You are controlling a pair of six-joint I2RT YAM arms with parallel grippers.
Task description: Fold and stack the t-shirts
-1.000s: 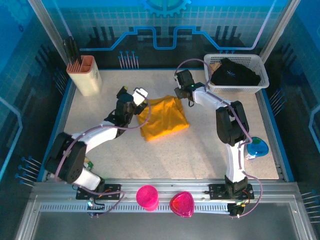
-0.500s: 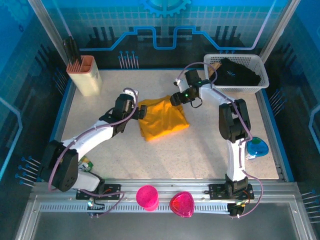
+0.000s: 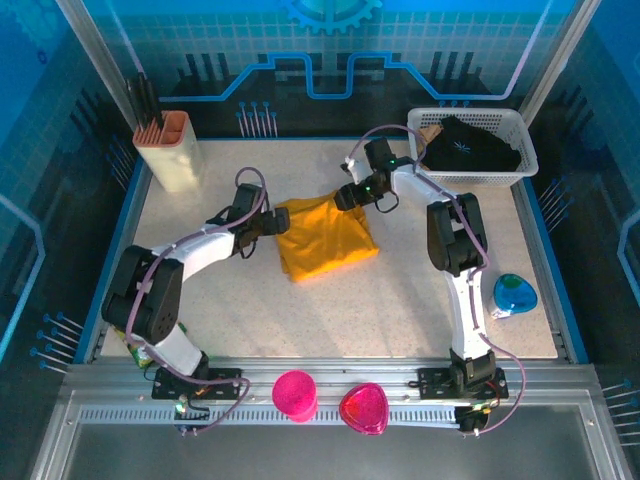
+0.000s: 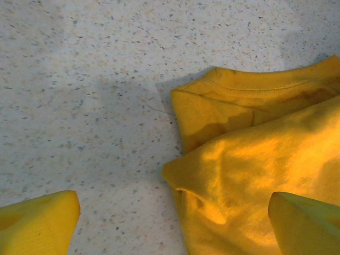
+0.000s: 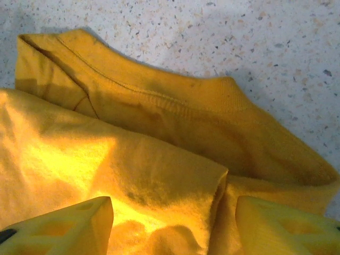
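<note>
Left pincer: our left gripper (image 3: 270, 222) stands wide open at the shirt's left edge, holding nothing.
Right pincer: our right gripper (image 3: 345, 198) hangs over the collar with its fingers apart; we see no fabric pinched.
T-shirt: the orange-yellow t-shirt (image 3: 325, 240) lies mid-table between both grippers.
Done: we judge it roughly folded, with uneven edges.
Remaining: neatening; a dark garment (image 3: 470, 148) sits in the white basket (image 3: 470, 179); no stack yet.
</note>
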